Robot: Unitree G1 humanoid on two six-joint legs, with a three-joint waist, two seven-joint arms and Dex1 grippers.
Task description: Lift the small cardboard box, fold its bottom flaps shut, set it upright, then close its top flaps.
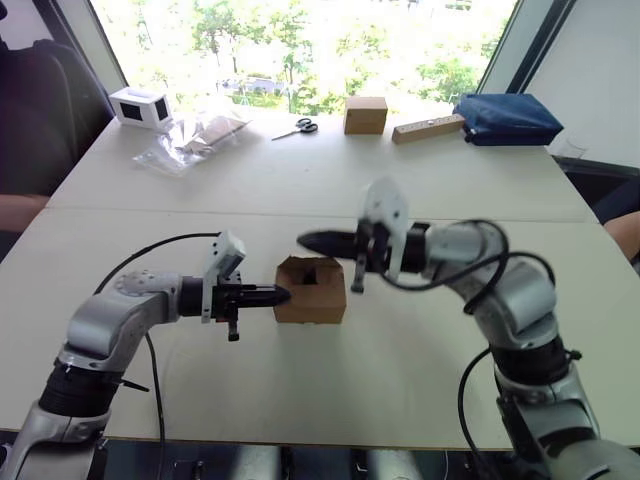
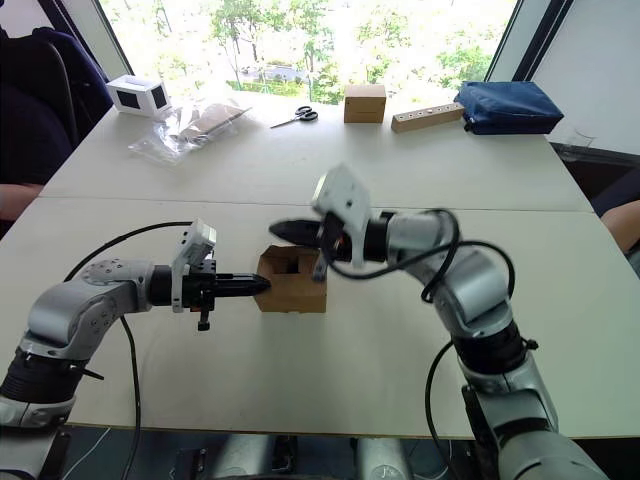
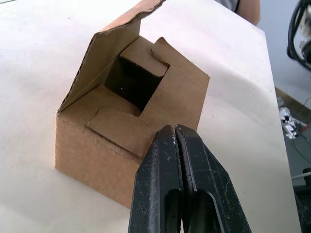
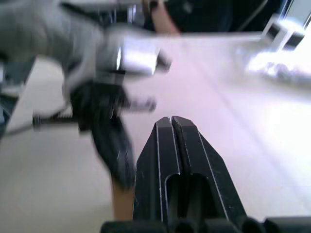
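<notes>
Closed left gripper (image 1: 283, 295) touches the small cardboard box (image 1: 311, 290); closed right gripper (image 1: 303, 240) hovers above.

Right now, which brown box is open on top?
The small cardboard box between the two pincers: its top flaps gape over a dark hole. The squarer brown box near the scissors is shut.

From head height, both eye views look forward and down across the white table (image 1: 420, 190) toward the far window, sharing nearly the whole scene. The left wrist camera sits close behind its gripper (image 3: 176, 133), facing the small cardboard box (image 3: 121, 121). The right wrist camera looks leftward over the tabletop.
</notes>
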